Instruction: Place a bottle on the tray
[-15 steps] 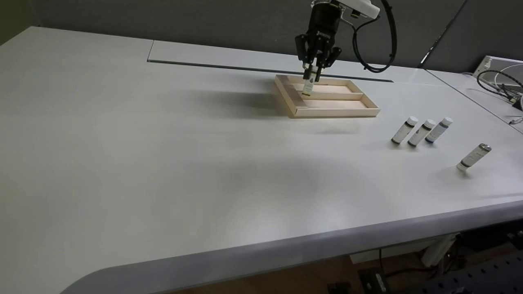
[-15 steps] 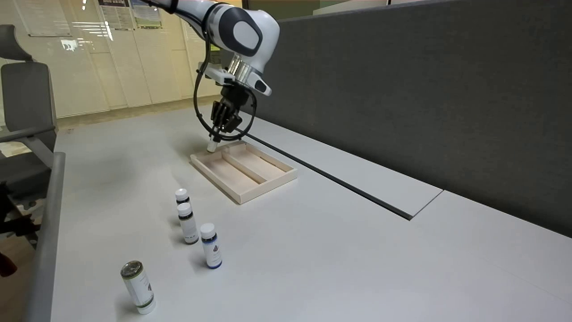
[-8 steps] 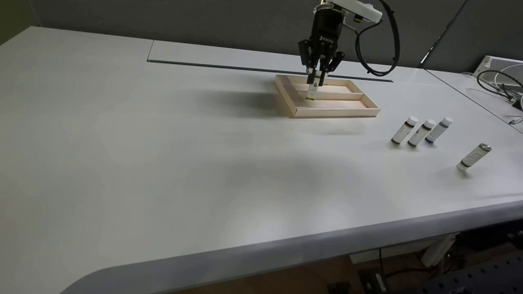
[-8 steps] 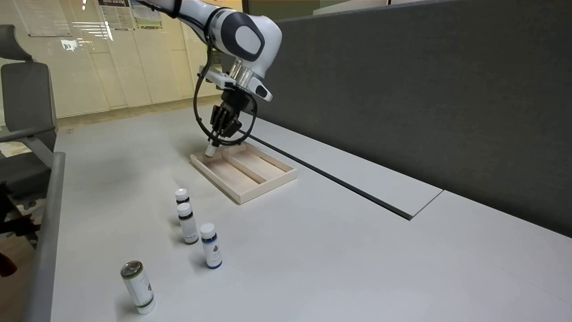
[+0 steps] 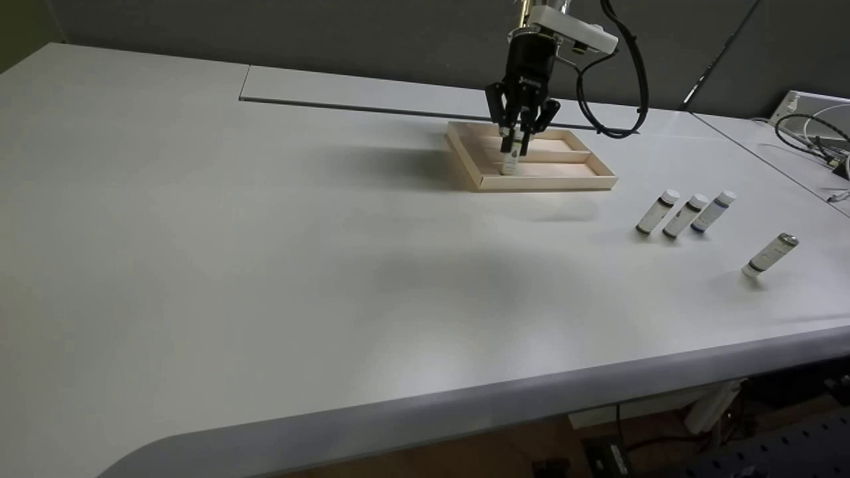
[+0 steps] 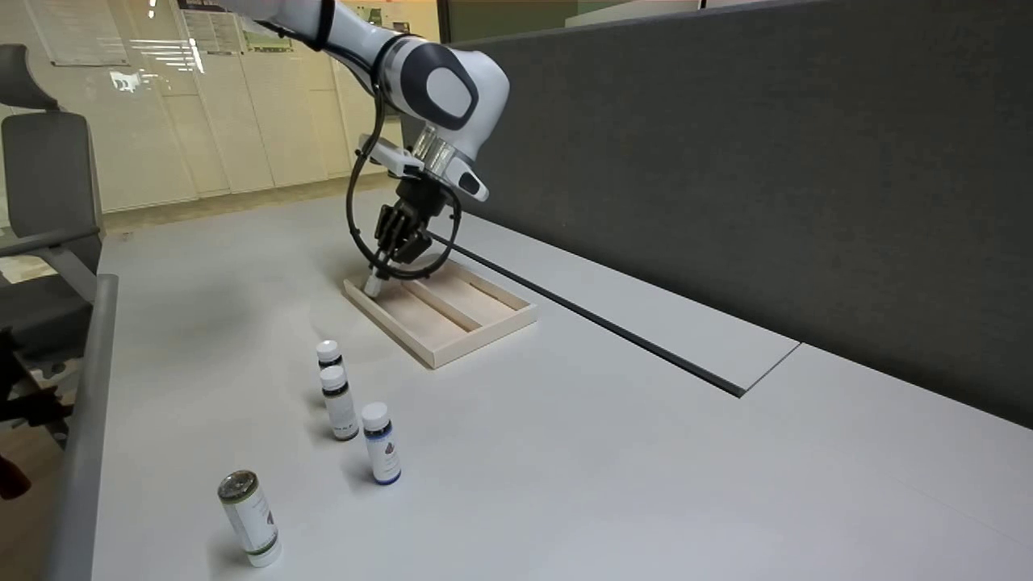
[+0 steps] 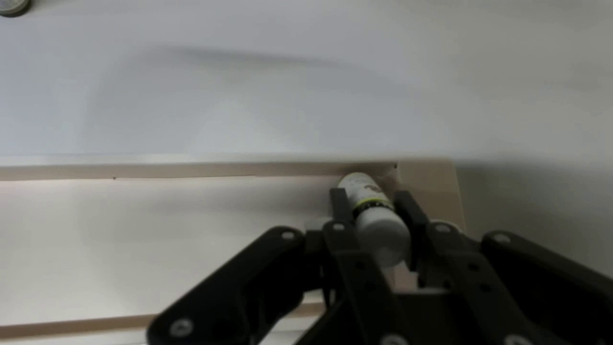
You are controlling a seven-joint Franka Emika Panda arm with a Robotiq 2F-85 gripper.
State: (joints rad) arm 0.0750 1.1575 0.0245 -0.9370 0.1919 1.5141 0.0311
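My gripper (image 5: 515, 149) is shut on a small white bottle (image 5: 510, 164) with a white cap, slightly tilted, cap end up. In the wrist view the fingers (image 7: 338, 203) stand on both sides of the bottle (image 7: 360, 186), near its cap. The light wooden tray (image 5: 544, 184) has two compartments split by a divider. The bottle's lower end is inside the tray's front compartment, close to a corner; it also shows there in an exterior view (image 6: 372, 286). Whether it touches the tray floor I cannot tell.
Several similar bottles stand on the table away from the tray: a group of three (image 5: 684, 218) and one upside down (image 5: 770, 255). A dark partition (image 6: 726, 161) rises behind the tray. A black cable loop (image 6: 355, 202) hangs from the arm.
My gripper has moved down with the bottle, from above the tray's corner rim to inside the front compartment. The tray and the other bottles have not moved.
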